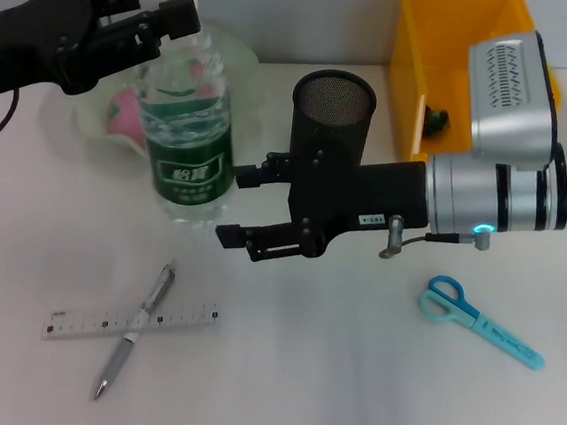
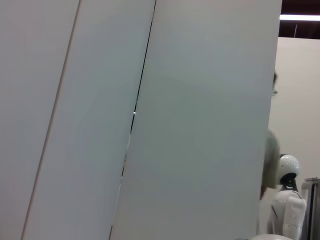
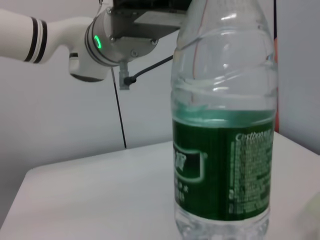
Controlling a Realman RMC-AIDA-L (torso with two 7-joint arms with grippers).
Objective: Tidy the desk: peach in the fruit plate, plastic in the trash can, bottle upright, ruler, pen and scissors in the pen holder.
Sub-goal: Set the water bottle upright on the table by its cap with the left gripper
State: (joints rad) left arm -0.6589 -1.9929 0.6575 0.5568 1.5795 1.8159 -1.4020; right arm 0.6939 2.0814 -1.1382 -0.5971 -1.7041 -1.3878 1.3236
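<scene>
A clear water bottle [image 1: 186, 133] with a green label and a white cap is held upright above the white desk; it also fills the right wrist view [image 3: 225, 150]. My left gripper [image 1: 147, 9] is shut on its cap from the side. My right gripper [image 1: 234, 208] is open, its fingertips just right of the bottle's lower body. The pink peach [image 1: 122, 112] lies in the translucent fruit plate [image 1: 234, 52] behind the bottle. The black mesh pen holder [image 1: 334, 102] stands behind my right gripper. The ruler [image 1: 77, 323] and pen [image 1: 137, 327] lie crossed at the front left. Blue scissors [image 1: 479, 320] lie at the right. The bottle is plastic.
A yellow bin [image 1: 408, 64] stands at the back right, with a small dark thing inside and partly covered by my right arm [image 1: 496, 193]. The left wrist view shows mostly pale wall panels [image 2: 150, 125].
</scene>
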